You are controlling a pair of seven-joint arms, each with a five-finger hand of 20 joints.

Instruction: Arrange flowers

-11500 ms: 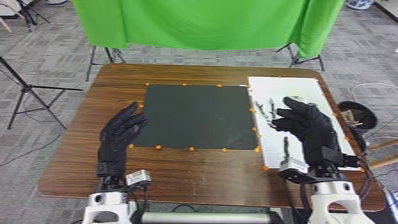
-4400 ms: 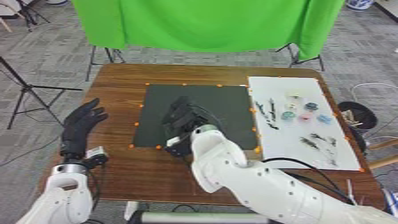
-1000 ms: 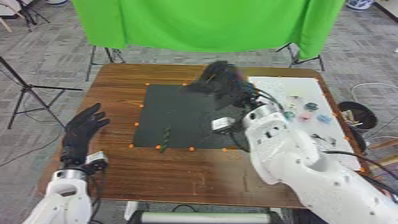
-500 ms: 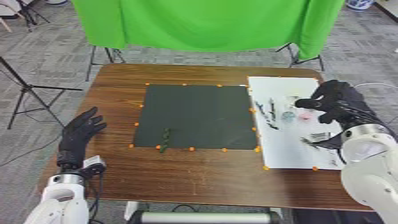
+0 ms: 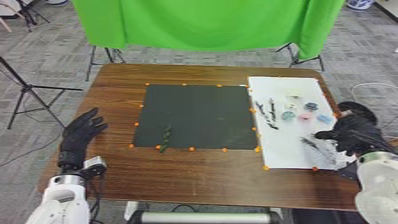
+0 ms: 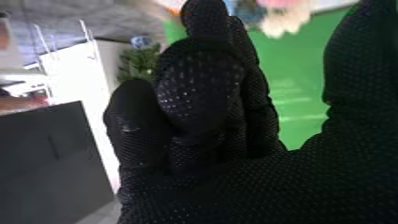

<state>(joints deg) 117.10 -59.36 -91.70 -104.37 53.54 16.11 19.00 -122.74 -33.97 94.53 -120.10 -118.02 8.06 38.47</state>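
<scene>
- The green stem (image 5: pixel 166 139) lies alone on the black mat (image 5: pixel 195 112), near its close edge and left of centre. That spot suits the foot of an arrangement, leaving the mat beyond it for leaves and blooms, I judge.
- The white board (image 5: pixel 282 159) serves as the supply side: pink flower (image 5: pixel 305 116), light blue flower (image 5: pixel 324 119), dark blue flower (image 5: pixel 311 106) and cream flower (image 5: pixel 293 93) sit grouped but apart, probably so each can be picked singly.
- Thin dark stems (image 5: pixel 273 110) lie on the board's side nearest the mat; a feathery sprig (image 5: pixel 311 144) lies lower down, just beside the right hand (image 5: pixel 355 135).
- The right hand is over the board's outer edge, likely placed there to pick the next piece. In the wrist view its fingers (image 6: pixel 202 82) are close together, loosely bent, with the thumb (image 6: pixel 351 75) well apart; nothing shows between them. Whether it touches the sprig, I cannot tell.
- The left hand (image 5: pixel 78 134) is beside the mat, fingers fairly straight and slightly spread, holding nothing, presumably kept out of the way.
- Next calls for a low approach and a light pinch; thin sprigs could snag or drag their neighbours.
</scene>
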